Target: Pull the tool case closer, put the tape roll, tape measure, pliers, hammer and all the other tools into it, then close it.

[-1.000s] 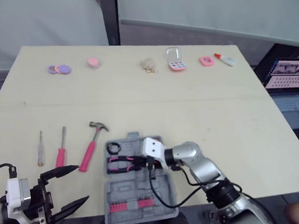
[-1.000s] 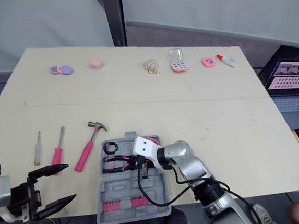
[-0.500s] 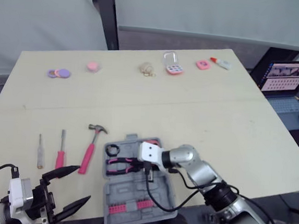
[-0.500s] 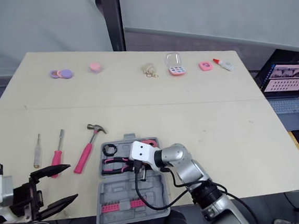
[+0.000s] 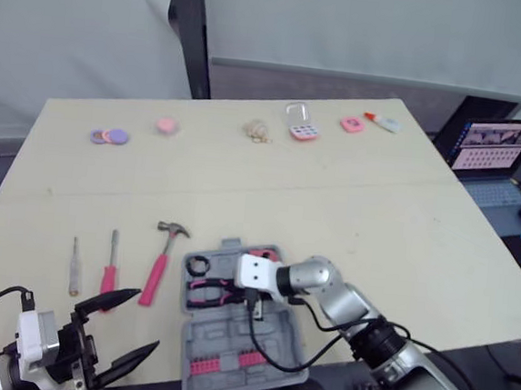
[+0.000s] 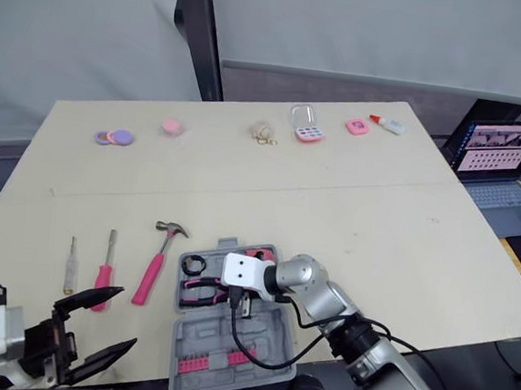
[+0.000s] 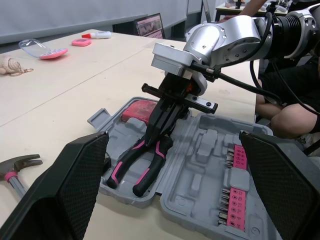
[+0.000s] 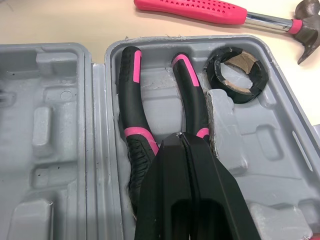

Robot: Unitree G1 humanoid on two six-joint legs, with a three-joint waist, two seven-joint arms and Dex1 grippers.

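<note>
A big pale table [image 5: 351, 198] stands in the room. Little things sit in a row along its far edge, well apart from each other. There are some purple and pink round discs [image 5: 110, 135], a pink round thing [image 5: 165, 125], a small beige lump [image 5: 258, 131], a clear box with a pink tray [image 5: 299, 125], a flat pink thing [image 5: 351, 124] and a white bottle with a red cap [image 5: 382, 123]. A black pole [image 5: 191, 34] stands behind the table. Off to the right, an open laptop [image 5: 492, 151] glows. A person's leg [image 7: 287, 120] shows by the near side.
</note>
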